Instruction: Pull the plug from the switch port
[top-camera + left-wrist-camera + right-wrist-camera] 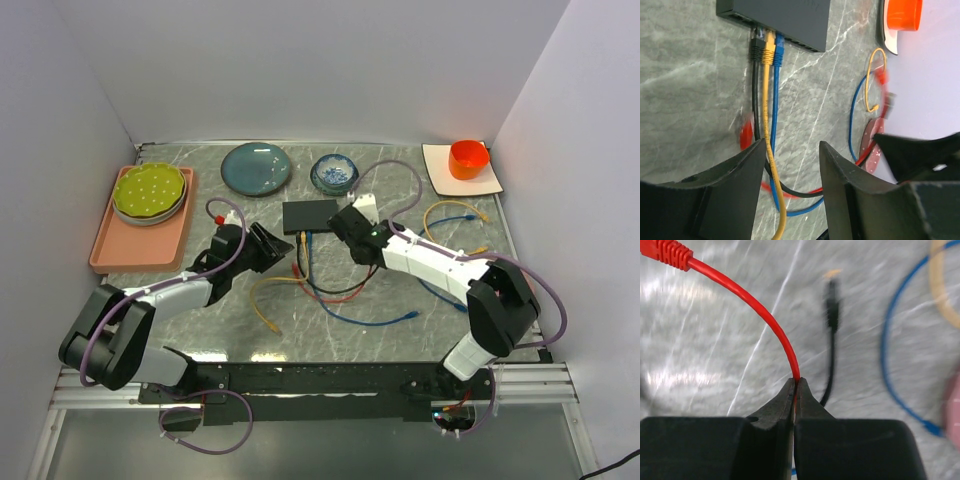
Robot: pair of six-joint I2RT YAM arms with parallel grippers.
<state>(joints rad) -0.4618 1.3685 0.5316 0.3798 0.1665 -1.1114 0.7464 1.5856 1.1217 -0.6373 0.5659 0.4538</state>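
Note:
The flat black switch [310,214] lies mid-table; in the left wrist view [780,20] it has a black plug [757,42], a yellow plug [769,50] and a blue plug [779,50] in ports along its near edge. My left gripper [790,170] is open and empty, low over those cables a short way from the switch, and sits left of it in the top view [275,245]. My right gripper [795,382] is shut on a red cable [765,315] whose red plug [665,252] hangs free, with no switch in that view. It sits by the switch's right end [345,222].
A pink tray [110,255] with a green plate stands at far left. A teal plate [256,167], a blue bowl [334,173] and a white plate [440,175] with an orange cup [468,158] line the back. Loose yellow [455,215] and blue [400,318] cables lie right and front.

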